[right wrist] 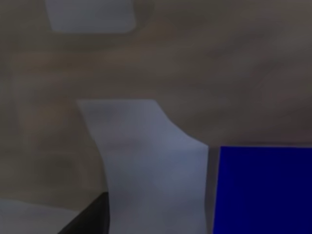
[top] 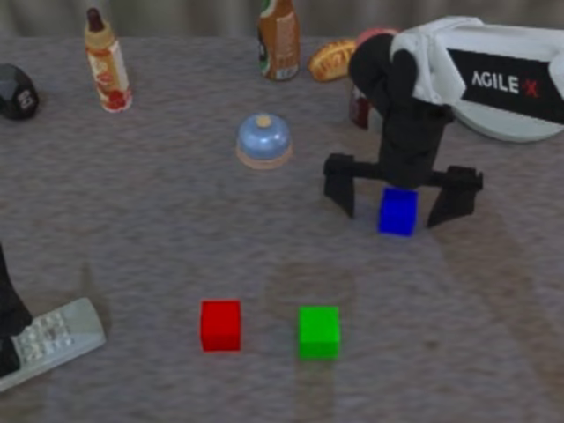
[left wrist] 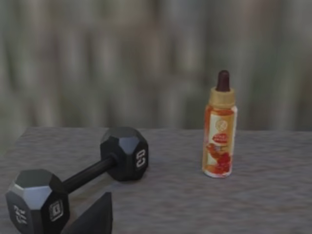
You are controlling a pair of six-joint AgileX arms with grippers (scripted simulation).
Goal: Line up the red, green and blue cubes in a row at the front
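The right gripper (top: pixel 401 196) hangs over the right half of the surface (top: pixel 159 247), its two black fingers (top: pixel 342 185) spread wide. The blue cube (top: pixel 397 211) sits between them, with a clear gap to each finger, so nothing is pinched. In the right wrist view the blue cube (right wrist: pixel 263 187) fills the corner of the picture, very close to the camera.

The red cube (top: pixel 220 325) and the green cube (top: pixel 318 331) rest near the front edge, side by side with a gap between them, red to the left. The blue cube lies farther back and to the right of both, well apart from them.

The left arm is parked at the left edge of the surface, beside a grey remote control (top: pixel 48 342). One dark tip shows in the left wrist view; whether its fingers are spread or pressed together cannot be told.

Also present: a domed blue bell (top: pixel 263 140) at mid-surface, a black dumbbell (left wrist: pixel 73 180) at the far left, a dropper bottle (top: pixel 107 62) with an orange label, a brown bottle (top: pixel 278 37) at the back, and a bread roll (top: pixel 331 58) just beside it.
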